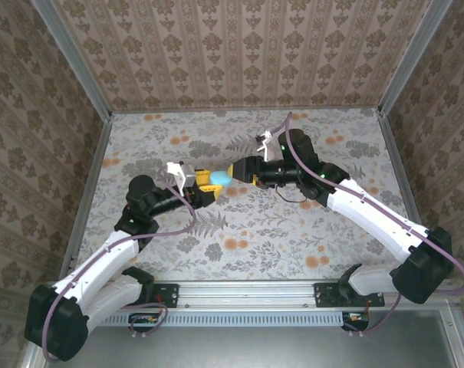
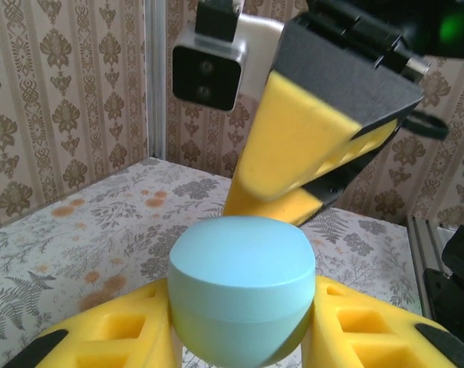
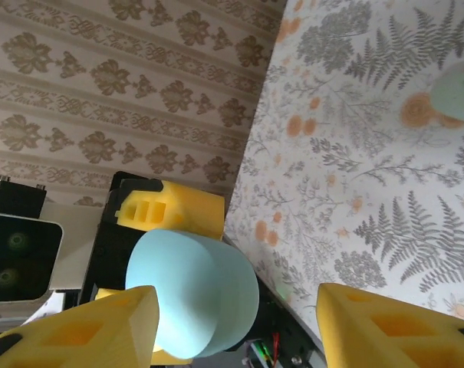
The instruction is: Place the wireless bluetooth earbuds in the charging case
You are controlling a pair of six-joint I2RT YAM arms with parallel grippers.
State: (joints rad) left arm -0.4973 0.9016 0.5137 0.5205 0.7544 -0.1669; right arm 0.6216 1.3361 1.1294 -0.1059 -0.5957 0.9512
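Observation:
The charging case (image 1: 218,178) is a pale blue rounded pebble with its lid down, held above the floral table. My left gripper (image 1: 209,183) is shut on it, a yellow pad on each side of the case (image 2: 243,284). My right gripper (image 1: 236,173) faces it from the right with its jaws open; its yellow fingers (image 2: 293,146) are close beside the case, at about its height. In the right wrist view the case (image 3: 189,295) sits close by one finger, and the gap to the other finger of the right gripper (image 3: 235,322) is wide. The earbuds are out of view.
A pale green oval (image 3: 455,92) lies on the floral table (image 1: 293,230), off to one side of the right gripper. Wallpapered walls with metal corner posts (image 1: 74,61) close in the table. A metal rail (image 1: 247,295) runs along the near edge.

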